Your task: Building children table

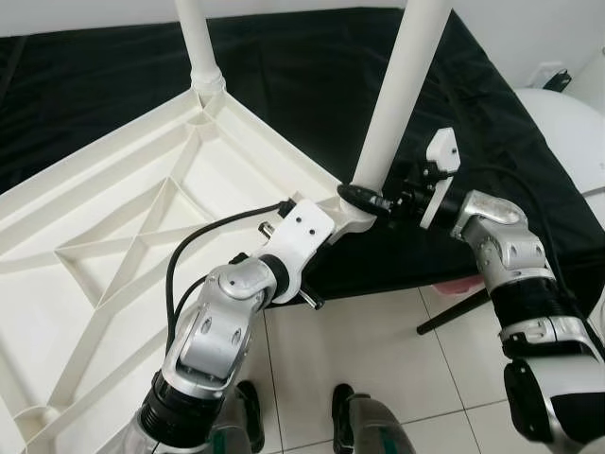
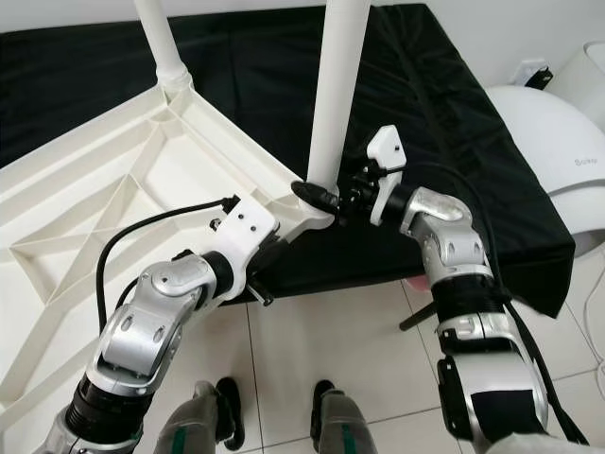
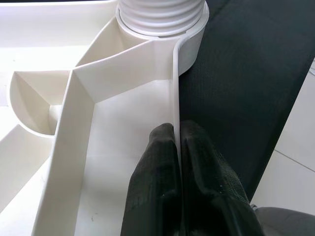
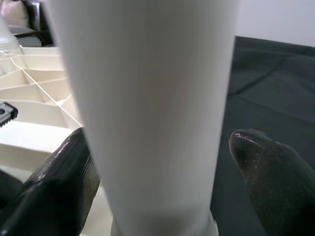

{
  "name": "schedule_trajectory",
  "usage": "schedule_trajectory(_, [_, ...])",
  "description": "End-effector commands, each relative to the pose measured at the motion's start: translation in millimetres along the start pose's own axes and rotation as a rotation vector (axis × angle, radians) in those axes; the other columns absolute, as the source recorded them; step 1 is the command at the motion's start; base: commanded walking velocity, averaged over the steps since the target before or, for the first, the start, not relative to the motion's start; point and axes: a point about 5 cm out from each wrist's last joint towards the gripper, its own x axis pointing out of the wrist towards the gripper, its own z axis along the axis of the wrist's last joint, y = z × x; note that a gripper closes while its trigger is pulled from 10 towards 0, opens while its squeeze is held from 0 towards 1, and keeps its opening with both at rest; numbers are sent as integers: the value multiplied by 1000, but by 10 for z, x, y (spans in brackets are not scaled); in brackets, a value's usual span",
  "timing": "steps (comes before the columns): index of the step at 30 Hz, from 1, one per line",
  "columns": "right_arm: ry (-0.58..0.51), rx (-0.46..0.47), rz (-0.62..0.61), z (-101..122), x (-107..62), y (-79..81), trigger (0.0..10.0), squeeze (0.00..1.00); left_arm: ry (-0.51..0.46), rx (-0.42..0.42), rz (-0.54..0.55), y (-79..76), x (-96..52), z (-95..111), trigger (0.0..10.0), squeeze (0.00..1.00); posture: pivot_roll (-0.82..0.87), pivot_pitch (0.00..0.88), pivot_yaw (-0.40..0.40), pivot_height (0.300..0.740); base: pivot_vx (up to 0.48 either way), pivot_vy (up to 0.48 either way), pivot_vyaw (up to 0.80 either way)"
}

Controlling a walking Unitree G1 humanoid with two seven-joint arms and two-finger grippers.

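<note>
White ribbed plastic fills my left field: the upside-down children's table panel (image 1: pixel 113 236) lies with its underside up on a black cloth (image 1: pixel 312 66), one corner overhanging the tiled floor (image 1: pixel 378 350).

1. Left side. A far leg (image 1: pixel 197 38) already stands upright in its corner socket. My left tool (image 3: pixel 179 162) is clamped on the panel's thin outer rim wall (image 3: pixel 174 93), one finger inside the rim and one outside, just short of the near corner socket (image 3: pixel 162 24). I judge this grip is steadying the panel.

2. Centre. The near leg (image 1: pixel 402 85) stands in that near socket, long axis close to vertical, leaning slightly away at the top. Its ribbed base shows in the left wrist view, seated in the collar; whether it is fully home I cannot tell.

3. Right side. My right tool (image 1: pixel 364 199) reaches in from the right at the leg's foot. In the right wrist view its fingers (image 4: pixel 266 172) stand apart on either side of the leg; whether they press on it I cannot tell.

Governing relation: the leg rises straight up from the socket, directly between the two tools, with the right tool nearer and around it. I judge any seating or twisting must act along or about that vertical axis while the left tool resists.
</note>
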Motion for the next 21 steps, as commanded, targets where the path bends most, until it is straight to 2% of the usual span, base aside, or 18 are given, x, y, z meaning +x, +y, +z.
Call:
schedule_trajectory(1, [11, -1, 25, -46, 15, 7, 10000, 0, -93, 38, 90, 47, -37, 188, 10000, 0, -101, 221, -2, 740, 0, 0, 0])
schedule_trajectory(3, [9, -3, 31, -40, 26, 2, 10000, 0, -92, 38, 91, 47, -38, 188, 10000, 0, -96, 221, -2, 740, 0, 0, 0])
schedule_trajectory(4, [8, -6, 37, -33, 36, -7, 7216, 0, -92, 37, 91, 46, -39, 187, 10000, 0, -96, 221, -2, 740, 0, 0, 0])
schedule_trajectory(5, [8, -10, 43, -26, 40, -15, 4000, 0, -92, 36, 92, 45, -41, 187, 10000, 0, -95, 223, -3, 740, 0, 0, 0])
schedule_trajectory(6, [8, -10, 43, -26, 40, -15, 4000, 0, -92, 36, 92, 45, -41, 187, 10000, 0, -95, 223, -3, 740, 0, 0, 0])
schedule_trajectory(7, [10, -12, 47, -23, 41, -21, 471, 0, -92, 36, 93, 44, -43, 186, 10000, 0, -95, 223, -3, 740, 0, 0, 0])
schedule_trajectory(8, [10, -12, 53, -18, 38, -26, 0, 0, -91, 35, 93, 44, -46, 185, 10000, 0, -96, 225, -3, 740, 0, 0, 0])
schedule_trajectory(21, [-13, -22, 70, 22, 1, -60, 0, 0, -91, 33, 89, 39, -45, 184, 10000, 0, -104, 231, -1, 740, 0, 0, 0])
